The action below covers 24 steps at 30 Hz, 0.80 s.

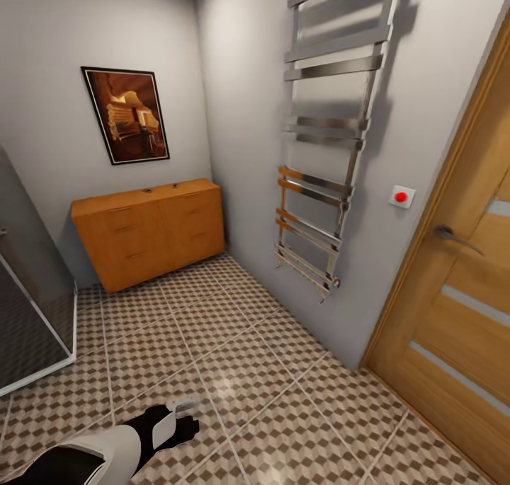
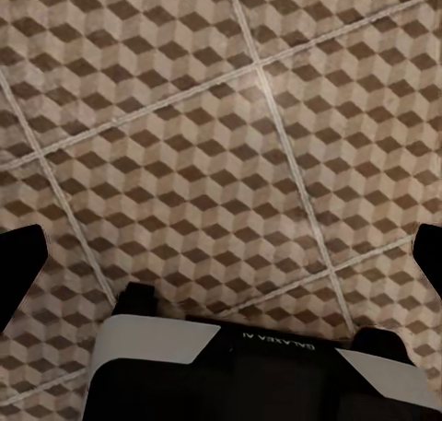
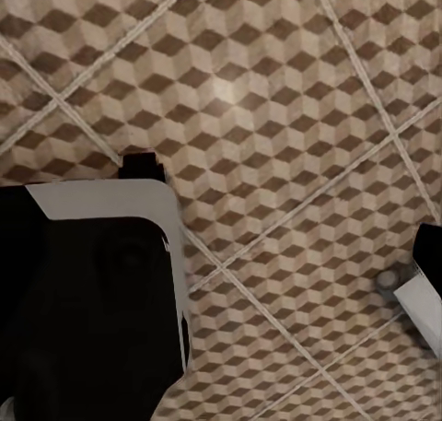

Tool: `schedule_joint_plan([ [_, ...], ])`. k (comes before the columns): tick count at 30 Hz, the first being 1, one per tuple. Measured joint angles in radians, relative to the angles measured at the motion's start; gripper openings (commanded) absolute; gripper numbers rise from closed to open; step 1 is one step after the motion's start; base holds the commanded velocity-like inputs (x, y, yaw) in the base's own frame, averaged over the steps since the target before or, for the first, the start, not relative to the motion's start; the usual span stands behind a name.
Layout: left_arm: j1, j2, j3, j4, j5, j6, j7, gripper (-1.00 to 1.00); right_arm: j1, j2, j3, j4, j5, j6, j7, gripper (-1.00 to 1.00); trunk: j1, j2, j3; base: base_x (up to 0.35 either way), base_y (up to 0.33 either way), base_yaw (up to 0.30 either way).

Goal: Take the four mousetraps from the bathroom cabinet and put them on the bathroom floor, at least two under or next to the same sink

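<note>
The orange-brown cabinet (image 1: 152, 230) stands against the far wall at the back left, its drawers shut. Two small dark specks (image 1: 149, 190) lie on its top, too small to tell what they are. The mousetraps are not recognisable and the sink is out of view. The cube-patterned bathroom floor (image 1: 234, 357) stretches from me to the cabinet. My left gripper (image 1: 180, 423) hangs low over the tiles. In the left wrist view, the left gripper (image 2: 221, 255) is open, fingertips (image 2: 18, 264) far apart, nothing between. My right gripper's fingertip (image 3: 429, 248) sits wide at the frame edge over bare tiles.
A chrome towel radiator (image 1: 329, 152) hangs on the right wall, with a wooden door (image 1: 460, 294) and a red button (image 1: 401, 197) beyond it. A glass shower panel (image 1: 28, 287) stands at the left. A framed picture (image 1: 127, 115) hangs above the cabinet.
</note>
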Motion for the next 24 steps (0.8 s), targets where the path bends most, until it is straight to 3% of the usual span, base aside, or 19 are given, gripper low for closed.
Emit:
schedule_joint_plan([
  [9, 0.000, 0.000, 0.000, 0.000, 0.000, 0.000, 0.000, 1.00, 0.000, 0.000, 0.000, 0.000, 0.000, 0.000, 0.000, 1.00, 0.000, 0.000, 0.003, 0.312, 0.180, 0.207],
  [24, 0.000, 0.000, 0.000, 0.000, 0.000, 0.000, 0.000, 1.00, 0.000, 0.000, 0.000, 0.000, 0.000, 0.000, 0.000, 1.00, 0.000, 0.000, 0.024, 0.306, 0.195, 0.113],
])
